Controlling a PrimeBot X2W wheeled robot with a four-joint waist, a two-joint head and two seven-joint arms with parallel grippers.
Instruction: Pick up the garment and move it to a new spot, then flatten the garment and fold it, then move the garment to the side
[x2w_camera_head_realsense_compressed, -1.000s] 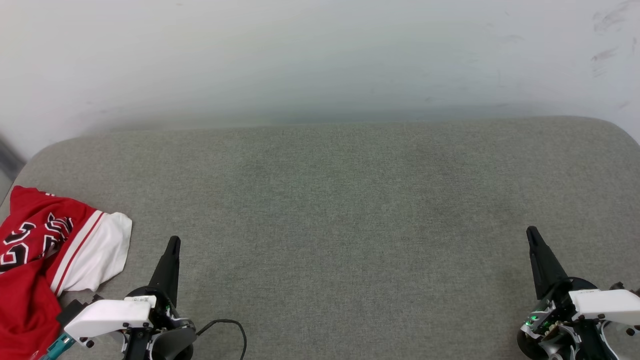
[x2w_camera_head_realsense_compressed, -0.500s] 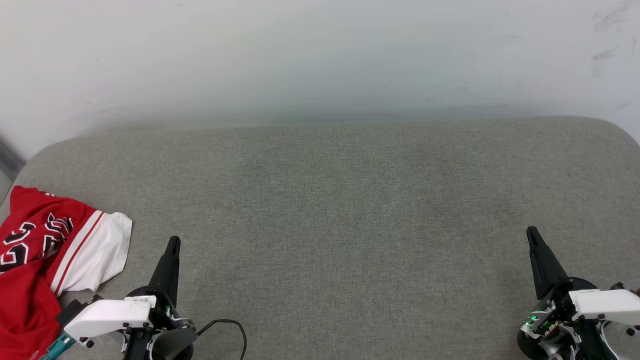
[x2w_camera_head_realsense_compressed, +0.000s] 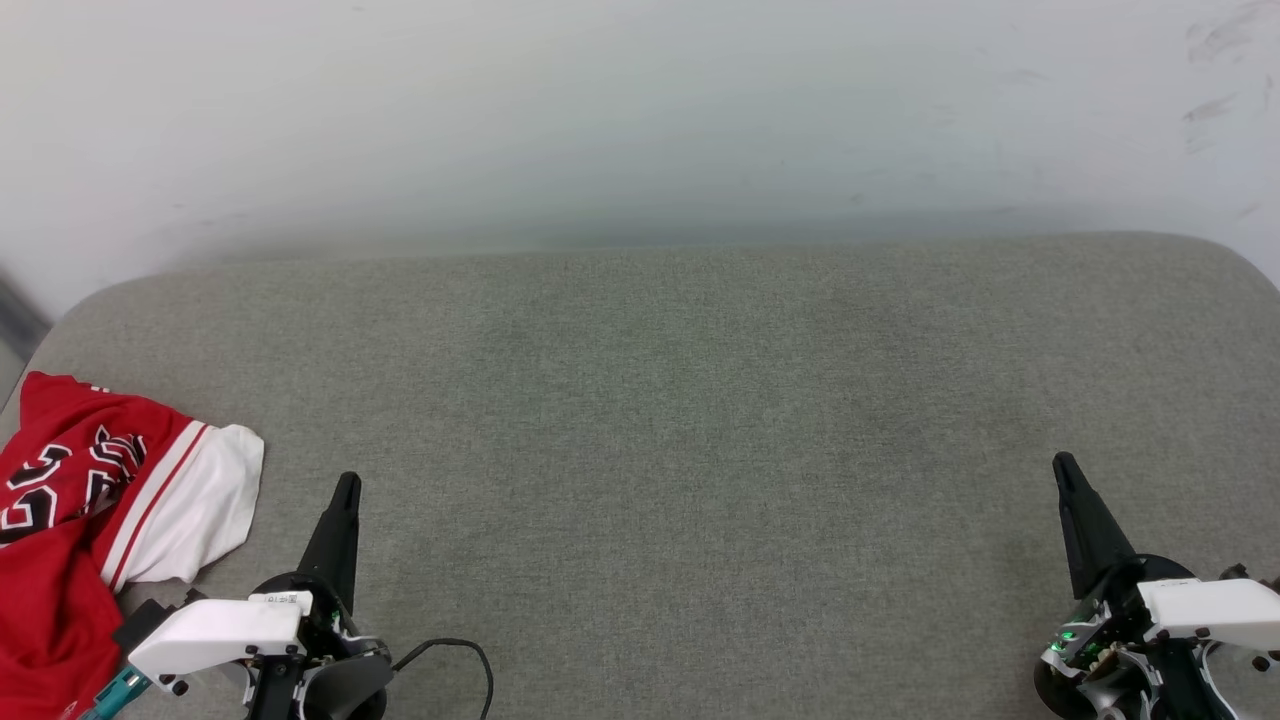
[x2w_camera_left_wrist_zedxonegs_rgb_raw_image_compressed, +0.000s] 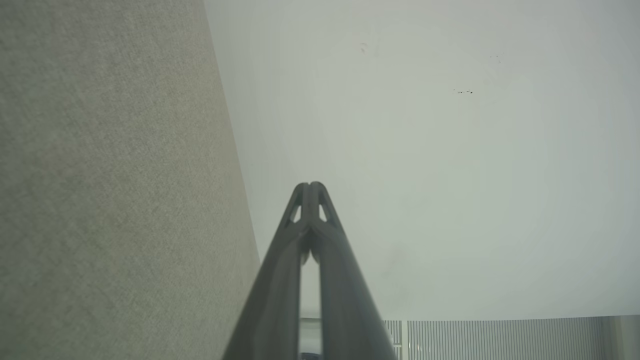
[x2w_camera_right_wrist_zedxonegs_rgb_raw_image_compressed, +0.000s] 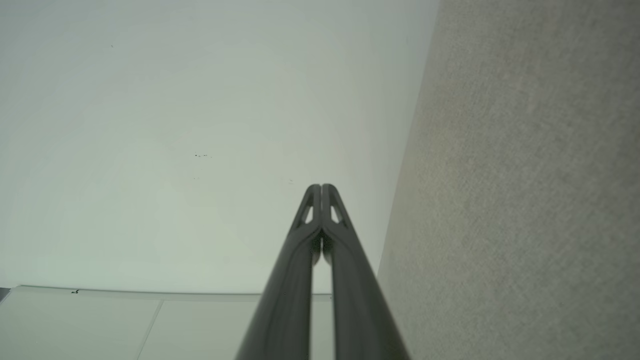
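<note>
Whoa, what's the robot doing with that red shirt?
Nothing is being handled right now. The red jersey lies crumpled at the left edge of the grey cushion, and nothing touches it. The left gripper is shut and close beside it, but apart. The right gripper is shut, far over on the other side. The pick-up hasn't begun.

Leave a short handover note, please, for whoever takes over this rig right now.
Left gripper: jaws shut, empty, over the grey cushion, just right of the shirt.
Right gripper: jaws shut, empty, at the cushion's far right.
The shirt: crumpled at the cushion's left edge, one white sleeve spread out, touched by neither gripper.
Done: nothing that shows; the shirt is neither flat nor folded.
Left: pick it up, move it to a new spot, flatten it, fold it, set it aside.
</note>
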